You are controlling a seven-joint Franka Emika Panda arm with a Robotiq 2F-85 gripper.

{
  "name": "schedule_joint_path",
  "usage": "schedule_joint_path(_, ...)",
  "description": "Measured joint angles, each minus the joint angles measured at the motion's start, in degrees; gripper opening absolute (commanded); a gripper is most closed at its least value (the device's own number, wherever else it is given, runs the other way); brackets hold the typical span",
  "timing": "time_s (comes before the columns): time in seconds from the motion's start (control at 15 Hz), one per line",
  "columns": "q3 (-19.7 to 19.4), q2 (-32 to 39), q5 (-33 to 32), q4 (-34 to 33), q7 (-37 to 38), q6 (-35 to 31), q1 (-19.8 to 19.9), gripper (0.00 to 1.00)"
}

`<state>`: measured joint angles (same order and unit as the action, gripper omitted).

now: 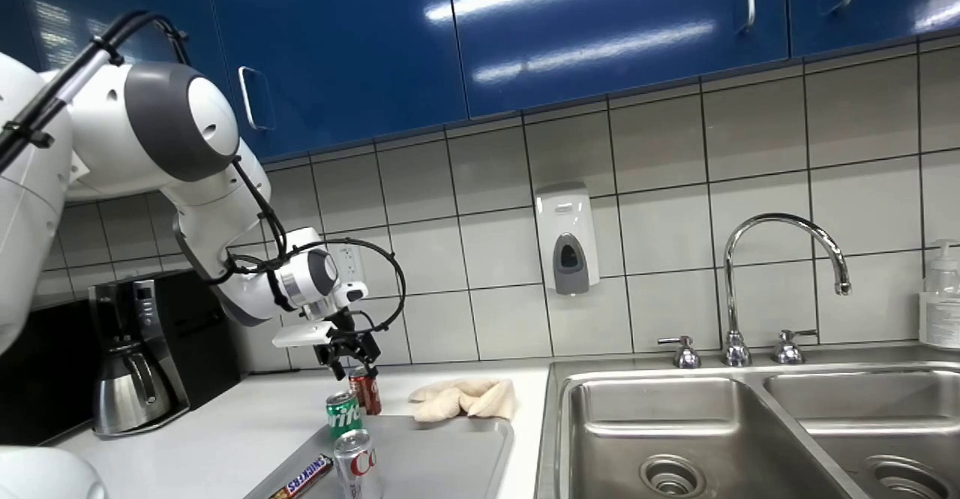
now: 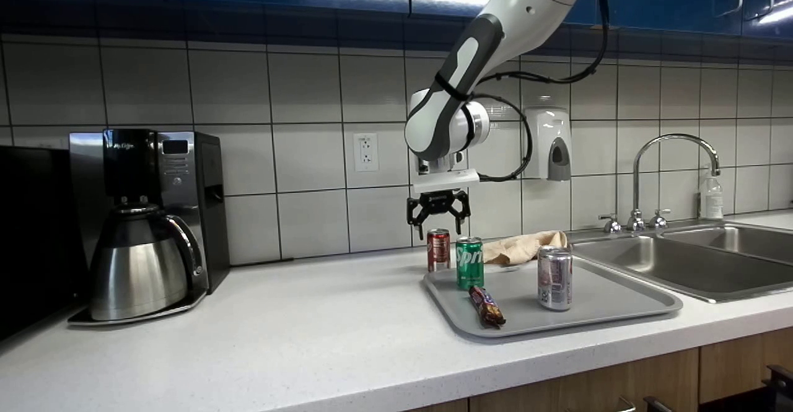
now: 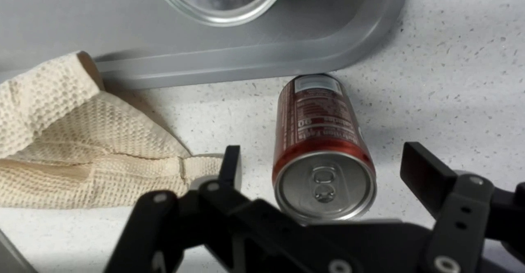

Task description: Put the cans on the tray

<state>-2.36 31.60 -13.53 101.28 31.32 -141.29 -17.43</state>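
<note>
The red can (image 3: 320, 121) stands upright on the counter, just behind the rim of the pale grey tray (image 2: 607, 303). Over it is my gripper (image 3: 322, 158), open, with a finger to each side of the can's lid and gaps on both sides. In an exterior view the gripper (image 2: 440, 232) points down, its tips near the height of the lid. On the tray stand the green can (image 2: 469, 266), close to the red one, and the silver can (image 2: 554, 279) farther forward. The wrist view shows only the green can's lid (image 3: 221, 4) at its top edge.
A snack bar (image 2: 486, 306) lies on the tray in front of the green can. Beside the red can, a crumpled beige cloth (image 3: 123, 158) rests against the tray's back rim. The steel sink (image 1: 660, 446) adjoins the counter; a coffee pot (image 2: 139, 269) stands at the far end.
</note>
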Motion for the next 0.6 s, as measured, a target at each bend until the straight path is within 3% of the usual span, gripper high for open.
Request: schedule_joint_path(0.6, -0.5, 3.8, 0.0, -4.2, 0.0, 0.0, -0.1, 1.0)
